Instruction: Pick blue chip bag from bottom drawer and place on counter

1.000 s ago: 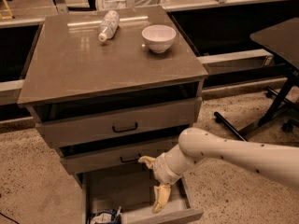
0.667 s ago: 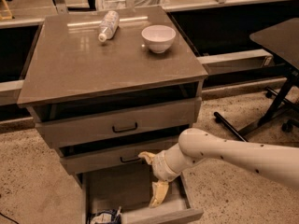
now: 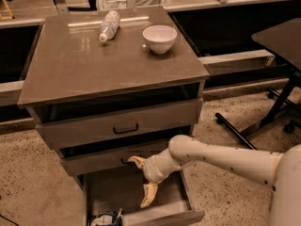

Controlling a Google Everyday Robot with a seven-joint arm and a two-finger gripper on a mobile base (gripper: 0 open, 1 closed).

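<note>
Leftward by a little, the gripper (image 3: 142, 180) has edged above the open bottom drawer (image 3: 110, 194) — its pale curved fingers spread wide, holding nothing. The blue chip bag (image 3: 106, 218), crumpled foil, lies in the drawer's front-left corner, apart from the lower finger and partly cut off by the frame's lower edge. The glossy counter (image 3: 94, 69) carries a bottle (image 3: 109, 26) and a bowl (image 3: 160, 37) at its back — its front is bare.

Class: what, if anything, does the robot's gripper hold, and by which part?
Nothing. The open two-finger gripper is above the grey bottom drawer; the crumpled navy-blue chip bag lies apart.
</note>
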